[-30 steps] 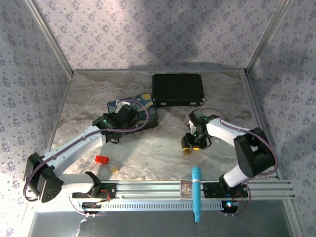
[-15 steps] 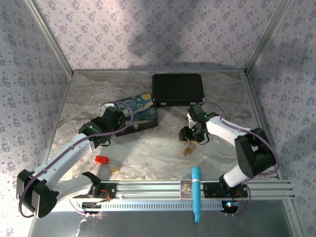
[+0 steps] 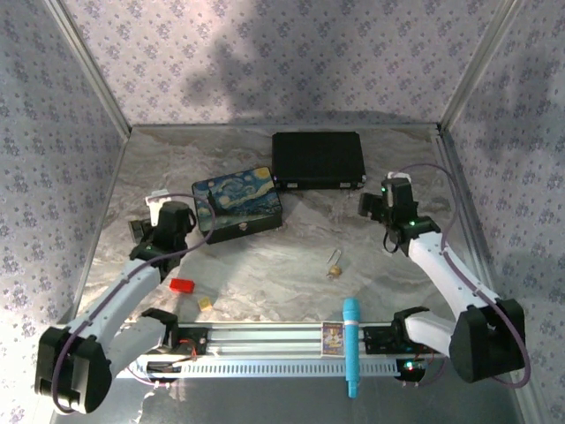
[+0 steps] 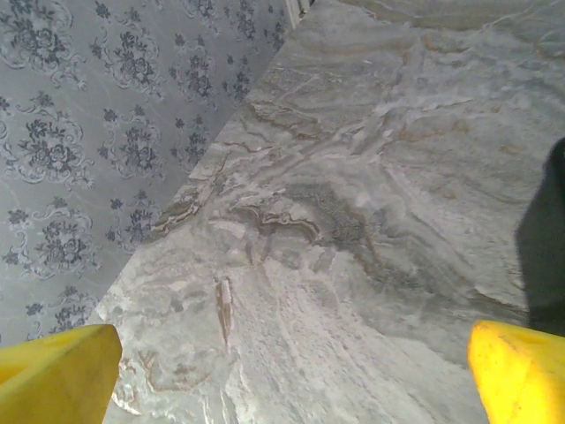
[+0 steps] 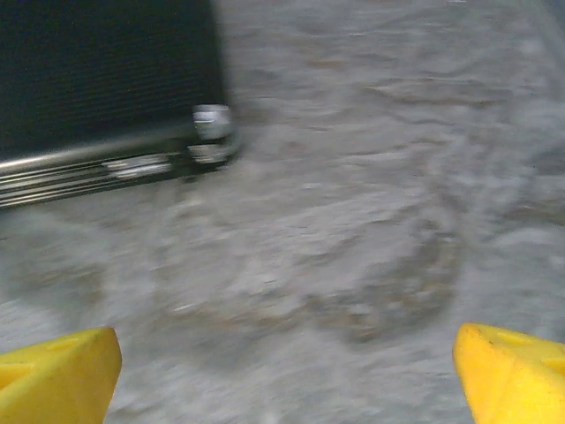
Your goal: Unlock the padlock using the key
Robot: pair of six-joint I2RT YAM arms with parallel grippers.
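The tiny brass padlock (image 3: 335,265) with its thin silvery shackle lies alone on the marbled table, near the middle. I cannot make out a key beside it. My left gripper (image 3: 141,231) is far to its left, beyond the painted box; in the left wrist view it (image 4: 296,371) stands open over bare table by the wall, yellow fingertips (image 4: 57,375) wide apart. My right gripper (image 3: 369,207) hovers up and right of the padlock; in the blurred right wrist view it (image 5: 287,371) is open with nothing between its fingertips (image 5: 512,371).
A painted night-sky box (image 3: 237,203) sits left of centre, with a black case (image 3: 318,159) (image 5: 97,79) behind it. A red block (image 3: 182,285) and a small yellow block (image 3: 205,303) lie front left. A blue cylinder (image 3: 351,344) and a card (image 3: 333,337) rest on the front rail.
The right gripper has let the padlock lie on the table and pulled away up and to the right. The left gripper has swung left, away from the painted box.
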